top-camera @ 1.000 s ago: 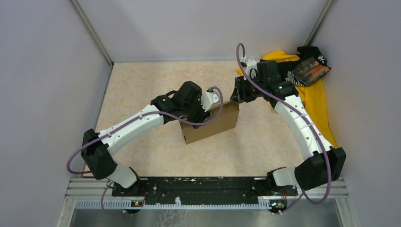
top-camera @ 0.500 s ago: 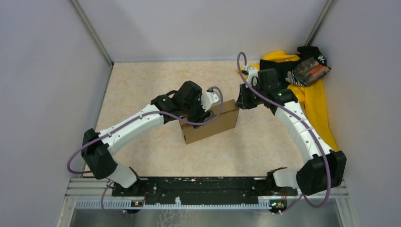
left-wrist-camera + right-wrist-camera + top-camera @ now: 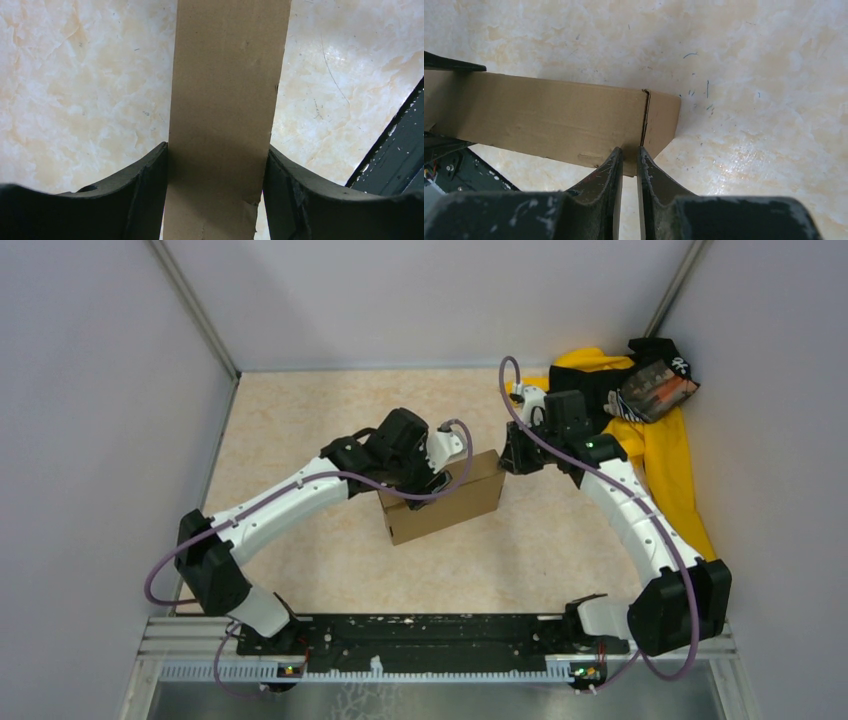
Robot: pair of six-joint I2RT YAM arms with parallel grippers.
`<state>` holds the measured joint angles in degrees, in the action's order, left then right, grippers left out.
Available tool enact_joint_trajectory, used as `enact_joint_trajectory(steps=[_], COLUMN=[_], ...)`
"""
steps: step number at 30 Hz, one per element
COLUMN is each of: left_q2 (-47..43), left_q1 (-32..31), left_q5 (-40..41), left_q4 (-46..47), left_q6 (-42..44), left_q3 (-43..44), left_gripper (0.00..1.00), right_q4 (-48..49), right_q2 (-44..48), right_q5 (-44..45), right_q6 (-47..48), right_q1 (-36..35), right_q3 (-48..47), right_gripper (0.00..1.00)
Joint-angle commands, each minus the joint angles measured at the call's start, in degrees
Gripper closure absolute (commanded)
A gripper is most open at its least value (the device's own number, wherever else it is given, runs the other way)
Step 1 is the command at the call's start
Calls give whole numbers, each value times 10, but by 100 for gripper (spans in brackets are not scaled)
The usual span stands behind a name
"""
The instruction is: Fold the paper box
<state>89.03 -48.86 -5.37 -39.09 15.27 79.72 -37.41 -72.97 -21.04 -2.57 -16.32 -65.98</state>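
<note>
Overhead view of two white-and-black robot arms reaching over a pale marbled table [image 3: 300, 420] enclosed by grey walls. The paper box [image 3: 450, 505], plain brown cardboard folded into a shallow rectangular shape, sits near the middle of the table, turned at a slight angle.

The left hand [image 3: 430, 478] is on the box's left end. In the left wrist view its two black fingers [image 3: 145, 185] press against opposite sides of the cardboard [image 3: 227, 75], so this hand is clamped across the box's width.

The right hand [image 3: 513, 455] is just beside the box's far right corner. In the right wrist view its fingers [image 3: 606, 175] are drawn almost together, with only a thin slit between them. Their tips [image 3: 629, 152] overlap the box's lower edge [image 3: 549, 120] close to a corner seam. Whether they pinch any cardboard cannot be told.

A yellow-and-black cloth pile [image 3: 670, 450] lies in the far right corner of the table, well apart from the box.

Compared with a second ago, the box is in the same spot and at the same angle, and the left hand holds it as before. The right hand was then pressed close against the box's far right corner. It now sits a little lower, and the right arm has swung slightly with it.
</note>
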Motion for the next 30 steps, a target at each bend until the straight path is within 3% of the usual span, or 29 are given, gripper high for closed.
enact_joint_trajectory(steps=[1,13,21,22,23,30], left_q2=[23,-12,-34,-34,-35,-57], left_q1=[5,12,12,12,12,12], left_q5=[-51,-89,-123,-127,-131,-134], left_q4=[-6,30,53,51,51,71], left_q6=[-39,-67,-78,-79,-80,-88], left_q3=[19,47,0,-2,-4,-44], left_gripper=[52,47,29,11,4,1], right_q4=[-35,-34,-32,-32,-32,-30], right_q2=[-4,-5,-3,-3,-3,4], right_q5=[0,-2,-8,-9,-9,-10], right_q6=[14,18,17,17,16,13], right_q1=[-5,-5,-5,-5,-5,-7], right_q3=[25,33,38,39,40,50], right_gripper=[86,86,87,87,87,87])
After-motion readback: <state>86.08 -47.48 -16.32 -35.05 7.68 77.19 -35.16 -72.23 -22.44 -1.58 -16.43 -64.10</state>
